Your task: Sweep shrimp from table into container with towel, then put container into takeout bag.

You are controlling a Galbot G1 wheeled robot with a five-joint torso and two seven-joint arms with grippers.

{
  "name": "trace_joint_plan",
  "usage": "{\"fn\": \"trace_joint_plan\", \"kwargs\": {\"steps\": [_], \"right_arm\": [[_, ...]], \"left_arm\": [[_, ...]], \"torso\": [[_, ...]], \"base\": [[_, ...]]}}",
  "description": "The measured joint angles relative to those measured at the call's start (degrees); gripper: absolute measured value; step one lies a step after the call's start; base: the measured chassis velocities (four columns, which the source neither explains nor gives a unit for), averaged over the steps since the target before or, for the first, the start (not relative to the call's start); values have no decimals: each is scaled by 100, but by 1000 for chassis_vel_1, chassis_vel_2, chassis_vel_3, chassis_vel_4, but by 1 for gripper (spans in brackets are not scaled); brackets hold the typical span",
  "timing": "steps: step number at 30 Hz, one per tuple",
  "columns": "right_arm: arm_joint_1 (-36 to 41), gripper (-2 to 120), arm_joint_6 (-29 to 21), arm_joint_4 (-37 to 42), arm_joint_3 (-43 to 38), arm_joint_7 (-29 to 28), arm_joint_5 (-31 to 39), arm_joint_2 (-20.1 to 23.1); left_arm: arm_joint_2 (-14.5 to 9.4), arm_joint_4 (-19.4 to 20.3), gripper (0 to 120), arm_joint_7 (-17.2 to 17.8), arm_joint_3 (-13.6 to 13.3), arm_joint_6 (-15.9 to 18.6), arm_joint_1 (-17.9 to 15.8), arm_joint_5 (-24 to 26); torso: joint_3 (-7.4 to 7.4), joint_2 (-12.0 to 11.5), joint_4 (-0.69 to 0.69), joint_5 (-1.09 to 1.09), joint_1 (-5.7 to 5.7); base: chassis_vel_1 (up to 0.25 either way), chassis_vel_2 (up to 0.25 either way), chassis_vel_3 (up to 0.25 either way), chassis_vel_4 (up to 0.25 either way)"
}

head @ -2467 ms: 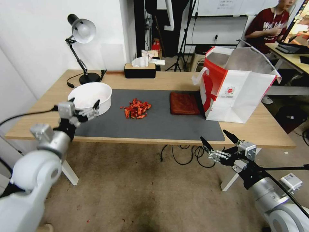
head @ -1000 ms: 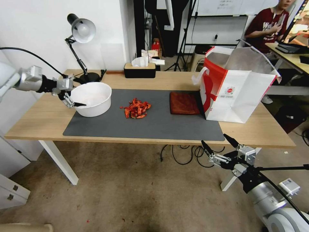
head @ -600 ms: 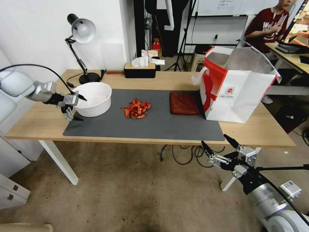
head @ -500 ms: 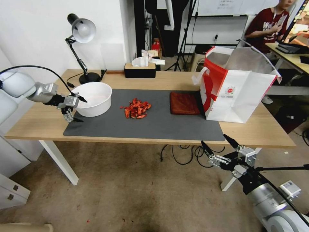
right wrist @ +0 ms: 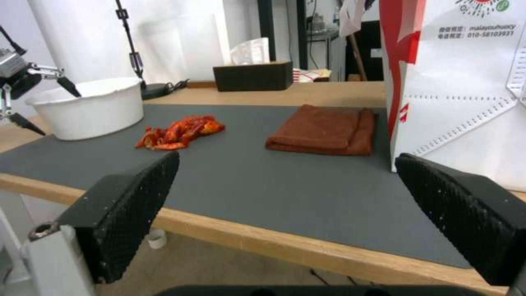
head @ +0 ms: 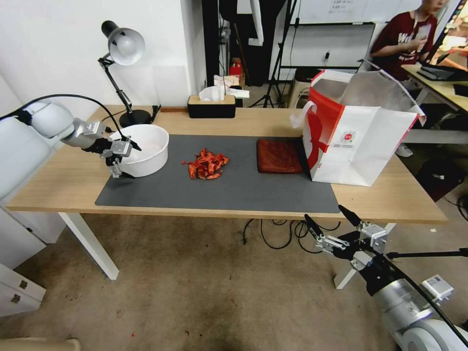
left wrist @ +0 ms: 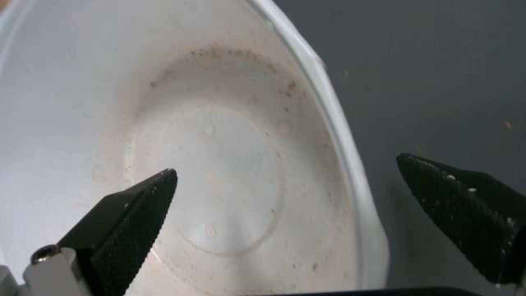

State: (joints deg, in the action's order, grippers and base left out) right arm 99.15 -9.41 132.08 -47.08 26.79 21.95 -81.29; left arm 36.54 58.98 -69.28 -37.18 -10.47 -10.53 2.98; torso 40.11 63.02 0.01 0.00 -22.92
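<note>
Left gripper [head: 130,160] lowered, jaws apart; right gripper [head: 333,225] low, seemingly parked, spread.

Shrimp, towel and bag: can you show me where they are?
shrimp [head: 206,164], head view, middle of the red pile.
towel [head: 279,156], head view, centre of the folded cloth.
takeout bag [head: 363,146], head view, white front panel.

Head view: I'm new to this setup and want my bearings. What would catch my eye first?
The bright red-orange shrimp heaped mid-mat on the table, with the folded rust-brown towel to their right. Beside the towel stands the tall red-and-white takeout bag, open at the top. At the left, the left end effector, open, straddles the white container rim; the right end effector, open, waits in front of the table's front edge.
</note>
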Motion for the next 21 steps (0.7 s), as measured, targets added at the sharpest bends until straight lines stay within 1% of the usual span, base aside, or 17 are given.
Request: {"fn": "trace_joint_plan", "kwargs": {"steps": [4,5,6,7,9,10,11,15,16,19,20,21], "right_arm": [[-41,100,2,-43,40,0,-9,-5],[-60,100,2,-64,61,-1,-16,-5],[-69,100,2,-79,71,-1,-20,-5],[-75,100,2,-95,76,-1,-25,-4],[-77,100,2,-102,78,-1,-26,-4],[-76,100,2,-109,78,-2,-27,-4],[-76,100,2,-109,78,-2,-27,-4],[-40,100,46,-109,63,-2,-21,1],[-40,100,46,-109,63,-2,-21,1],[-28,100,101,-113,66,-1,-17,-1],[-28,100,101,-113,66,-1,-17,-1],[-25,100,105,-113,70,-1,-17,-8]], "left_arm": [[28,9,99,-76,-49,-12,-26,-51],[44,15,94,-89,-53,-4,-26,-52],[51,16,91,-101,-56,8,-27,-51],[57,15,84,-114,-68,23,-27,-51],[60,11,83,-119,-74,27,-27,-52],[67,-13,77,-143,-89,37,-26,-71],[67,-13,77,-143,-89,37,-26,-71],[79,-65,56,-189,-118,69,-31,-100],[79,-65,56,-189,-118,69,-31,-100],[126,-128,43,-195,-128,56,-76,-321],[126,-128,43,-195,-128,56,-76,-321],[137,-139,38,-198,-133,49,-100,-343]], "torso": [[0,0,0,0,0],[0,0,-2,0,0],[0,0,-2,0,0],[0,0,-2,0,0],[0,0,-2,0,-1],[0,0,-2,0,0],[0,0,-2,0,0],[0,0,-1,0,0],[0,0,-1,0,0],[0,0,-1,0,0],[0,0,-1,0,0],[0,0,-2,-1,0]], "base": [[0,0,0,0],[0,0,0,0],[0,0,0,0],[0,0,0,0],[0,0,0,0],[0,0,0,0],[0,0,0,0],[0,0,0,0],[0,0,0,0],[0,0,0,0],[0,0,0,0],[0,0,0,0]]}}
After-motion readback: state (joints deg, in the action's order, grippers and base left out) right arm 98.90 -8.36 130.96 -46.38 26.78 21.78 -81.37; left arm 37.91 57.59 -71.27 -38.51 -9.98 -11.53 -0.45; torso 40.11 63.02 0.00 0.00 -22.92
